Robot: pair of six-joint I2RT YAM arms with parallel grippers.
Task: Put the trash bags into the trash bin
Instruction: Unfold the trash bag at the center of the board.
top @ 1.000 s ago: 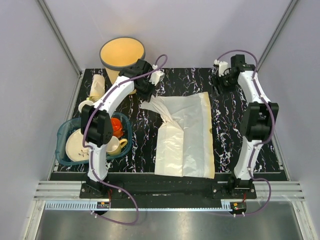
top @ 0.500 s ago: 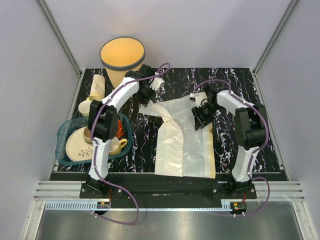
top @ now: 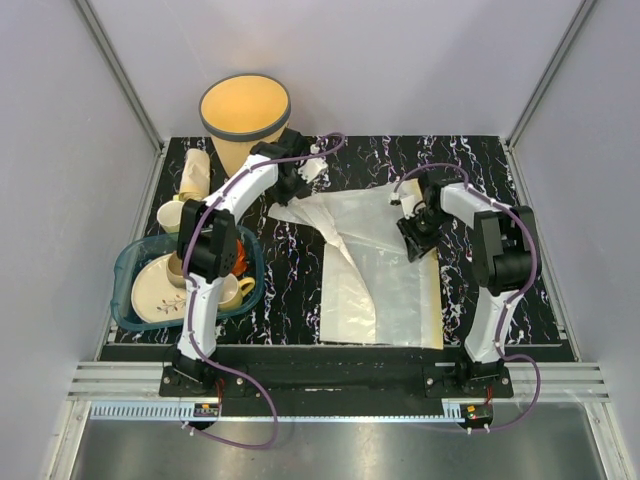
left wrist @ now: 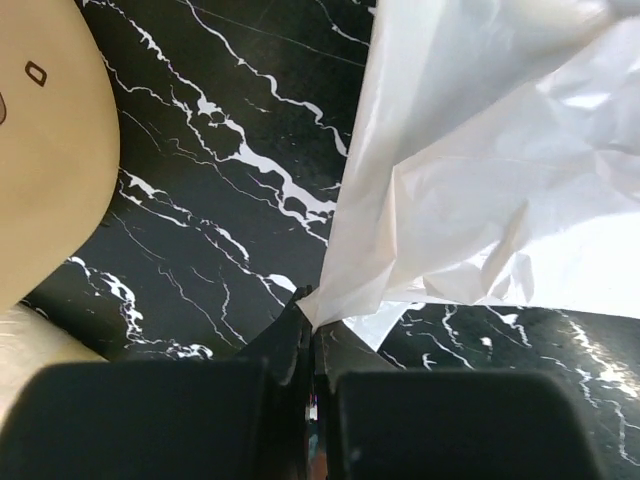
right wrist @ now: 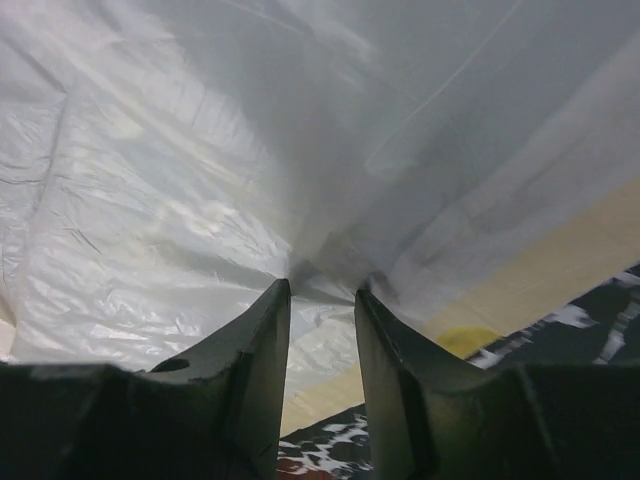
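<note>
My left hand (left wrist: 312, 322) pinches a corner of the trash bags (left wrist: 480, 180); my right hand (right wrist: 322, 290), half-spread, straddles a pucker; gripping, I cannot tell.

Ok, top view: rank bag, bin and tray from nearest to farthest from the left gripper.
1. Bag, its far-left corner pinched in the left gripper.
2. Bin, just beyond, to the left.
3. Tray, at the near left.

Marbled table (top: 290, 290) bears trash bags (top: 380, 270), bin (top: 236, 150), tray (top: 120, 280).
</note>
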